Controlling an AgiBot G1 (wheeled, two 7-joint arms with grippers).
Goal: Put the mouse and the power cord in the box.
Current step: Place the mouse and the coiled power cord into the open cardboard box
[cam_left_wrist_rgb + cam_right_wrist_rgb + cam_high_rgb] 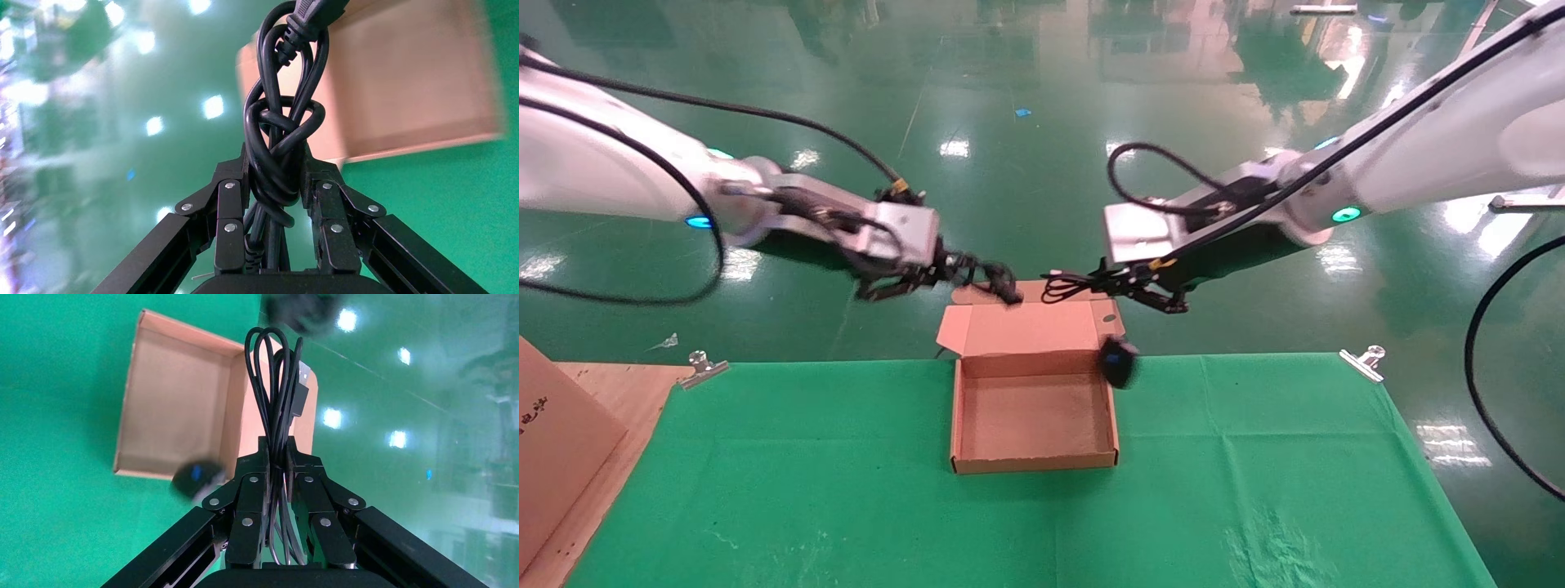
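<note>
The brown box (1034, 420) lies open on the green cloth, its lid (1026, 327) tipped back. Above the lid's left corner, my left gripper (964, 269) is shut on the knotted black power cord (999, 284). In the left wrist view the cord (278, 131) rises from between the fingers (231, 202), with the box (416, 79) beyond. My right gripper (1106, 282) is shut on the mouse's looped thin cable (1065, 286). The mouse (1118, 362) dangles below, blurred, at the box's far right corner. The right wrist view shows cable (276, 380), mouse (196, 476) and box (177, 404).
A printed cardboard carton (552, 441) stands at the left edge on bare wood. Metal clips (703, 367) (1365, 359) pin the green cloth (1254, 490) at its far corners. Beyond the table is shiny green floor.
</note>
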